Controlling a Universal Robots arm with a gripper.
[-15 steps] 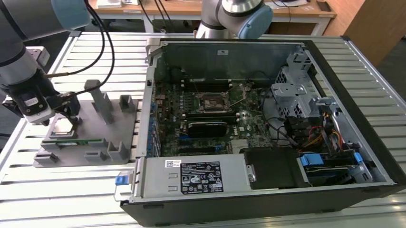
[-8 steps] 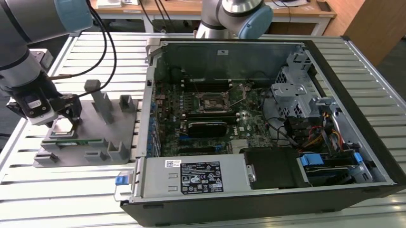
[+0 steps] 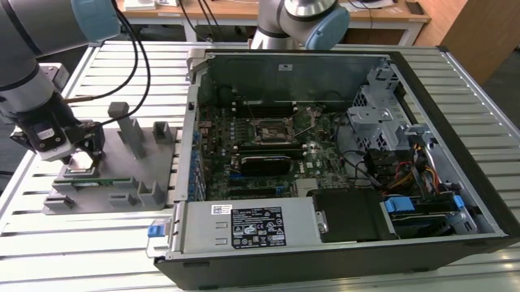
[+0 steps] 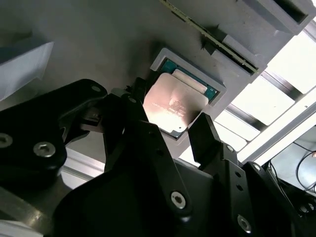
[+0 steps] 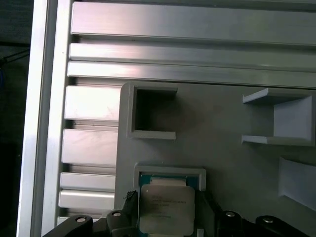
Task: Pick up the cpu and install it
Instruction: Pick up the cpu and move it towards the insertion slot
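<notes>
The cpu (image 4: 174,104) is a flat square chip with a silvery top and a green edge. It lies in a shallow square pocket of the grey fixture plate (image 3: 114,159) at the exterior view's left. My gripper (image 3: 81,163) is down at this pocket. In both wrist views its two black fingers (image 4: 201,129) stand at opposite edges of the cpu (image 5: 165,210), but the gripper (image 4: 169,111) is open, not shut on it. The chip sits level with the pocket rim (image 5: 170,171). The bare processor socket (image 3: 272,129) shows on the motherboard inside the open computer case (image 3: 455,152).
A long green memory stick (image 3: 101,180) lies in the fixture just in front of my gripper. Grey upright posts (image 3: 130,134) stand on the plate beside it. The case's raised wall (image 3: 185,152) separates the fixture from the motherboard. A second arm's base (image 3: 296,21) stands behind the case.
</notes>
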